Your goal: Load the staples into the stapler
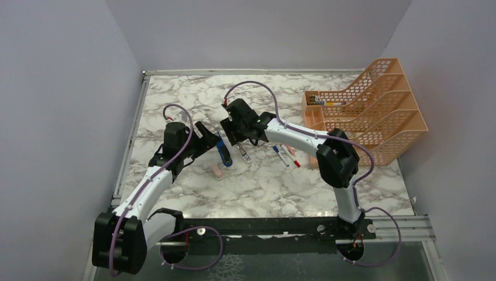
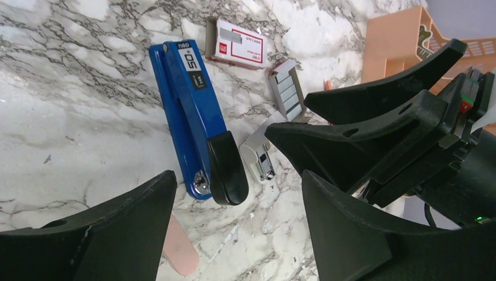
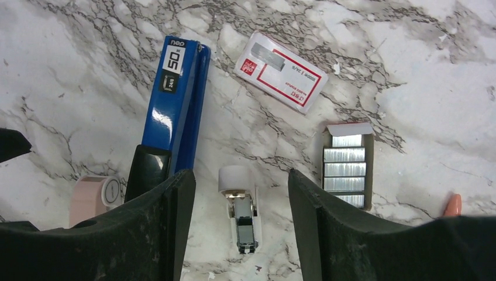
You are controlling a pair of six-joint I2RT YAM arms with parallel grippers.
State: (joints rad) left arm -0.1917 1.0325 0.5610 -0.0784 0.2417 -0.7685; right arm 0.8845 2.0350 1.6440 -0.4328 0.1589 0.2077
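The blue stapler point(image 3: 175, 99) lies on the marble table, its dark end towards me; it also shows in the left wrist view point(image 2: 187, 111) and the top view point(image 1: 223, 153). The red-and-white sleeve point(image 3: 285, 70) lies beyond it. The grey tray of staple strips point(image 3: 346, 167) lies open to its right, and also shows in the left wrist view point(image 2: 288, 91). My right gripper point(image 3: 240, 234) is open above the table, a small white stapler lying below its fingers. My left gripper point(image 2: 234, 234) is open and empty, just short of the stapler's dark end.
A pink eraser point(image 2: 178, 249) lies by my left finger, left of the stapler. Pens point(image 1: 285, 156) lie right of the grippers. An orange file rack point(image 1: 374, 111) stands at the back right. The two grippers point(image 1: 213, 139) point(image 1: 237, 139) are close together.
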